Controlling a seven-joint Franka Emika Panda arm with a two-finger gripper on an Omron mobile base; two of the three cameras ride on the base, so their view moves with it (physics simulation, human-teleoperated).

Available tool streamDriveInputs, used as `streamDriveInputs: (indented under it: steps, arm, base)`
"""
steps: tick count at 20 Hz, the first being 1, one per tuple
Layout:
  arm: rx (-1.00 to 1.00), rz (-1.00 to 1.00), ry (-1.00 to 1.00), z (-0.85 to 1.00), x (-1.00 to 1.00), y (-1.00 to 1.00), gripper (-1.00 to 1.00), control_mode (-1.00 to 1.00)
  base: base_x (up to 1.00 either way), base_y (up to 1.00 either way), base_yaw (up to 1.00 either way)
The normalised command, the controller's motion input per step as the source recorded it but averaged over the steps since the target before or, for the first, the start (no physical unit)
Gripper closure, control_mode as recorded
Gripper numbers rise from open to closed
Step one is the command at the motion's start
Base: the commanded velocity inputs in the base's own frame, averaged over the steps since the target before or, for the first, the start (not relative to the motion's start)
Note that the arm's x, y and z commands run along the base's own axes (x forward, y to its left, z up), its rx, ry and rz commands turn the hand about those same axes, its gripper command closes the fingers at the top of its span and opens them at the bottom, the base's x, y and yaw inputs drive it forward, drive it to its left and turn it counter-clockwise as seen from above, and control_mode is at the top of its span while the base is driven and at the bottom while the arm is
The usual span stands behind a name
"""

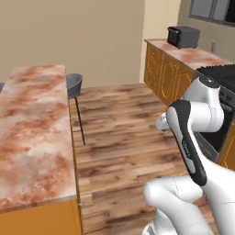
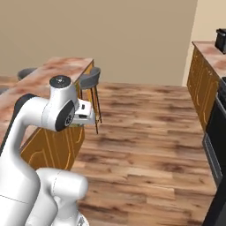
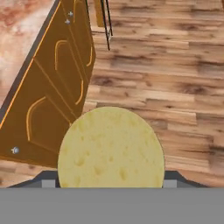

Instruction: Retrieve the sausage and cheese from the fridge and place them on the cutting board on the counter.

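Cheese (image 3: 111, 148): pale-yellow, pitted round face toward the hand camera, no clear long axis; it sits between the fingers of the hand (image 3: 111, 183), whose jaws stand wide, closed on its two sides. Held in the air above the wood floor (image 3: 175, 65), beside the orange cabinets (image 3: 52, 96) under the marbled counter (image 1: 32, 128).

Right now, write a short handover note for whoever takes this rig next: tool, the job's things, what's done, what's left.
Tool: closed on the cheese, carried over the wood floor.
Counter: island top at the robot's left, orange cabinets below.
Sausage, fridge, cutting board: not seen from here.
Done: cheese is in hand.
Left: set the cheese on the board; whether the sausage has been moved cannot be told from here.
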Motion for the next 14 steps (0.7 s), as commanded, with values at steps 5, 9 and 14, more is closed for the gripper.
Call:
streamDriveInputs:
  steps: [5, 9, 14]
  arm:
    - [0.0, 0.0, 0.0, 0.0, 0.0, 0.0, 1.0, 1.0]
    - [0.0, 0.0, 0.0, 0.0, 0.0, 0.0, 1.0, 1.0]
    - [0.0, 0.0, 0.0, 0.0, 0.0, 0.0, 1.0, 1.0]
  base:
    - [0.4, 0.31, 0.55]
    - [0.21, 0.28, 0.57]
    - [0.01, 0.3, 0.63]
